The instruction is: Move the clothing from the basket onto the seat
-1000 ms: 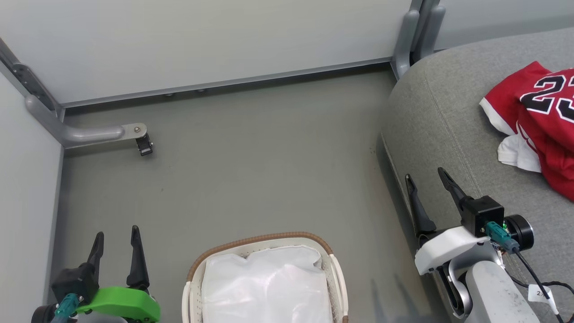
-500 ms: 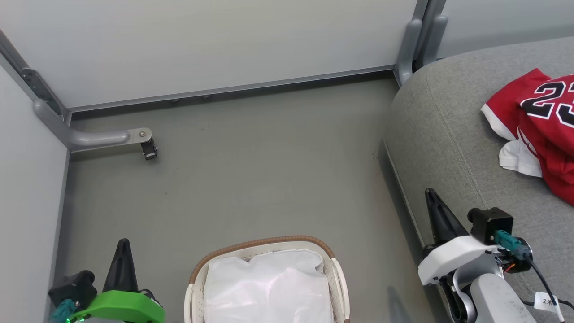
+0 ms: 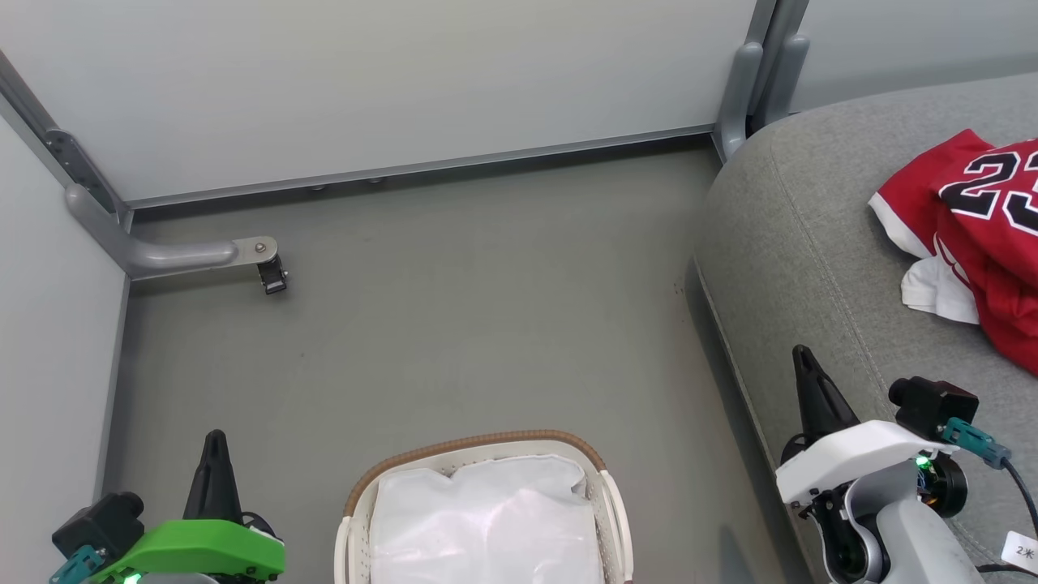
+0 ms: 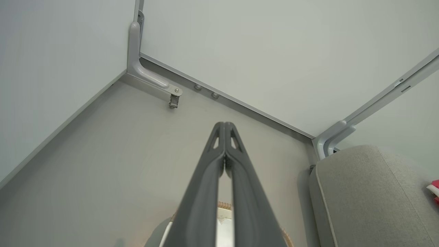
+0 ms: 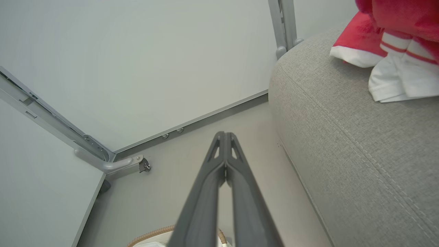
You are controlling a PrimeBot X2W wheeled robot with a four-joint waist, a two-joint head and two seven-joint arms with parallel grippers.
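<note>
PROGRESS: judged complete | clothing [image 3: 985, 243] lies on seat [image 3: 795, 243] | basket [image 3: 478, 442] holds a white sheet [image 3: 482, 519] | left gripper [image 3: 216, 450] closed, empty | right gripper [image 3: 804, 365] closed, empty

Bright, even, soft-shadowed light; sharp focus; wrist views bend at edges.

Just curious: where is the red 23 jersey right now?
In the head view the jersey lies far right on the grey seat, beyond the right gripper and apart from the basket.
</note>
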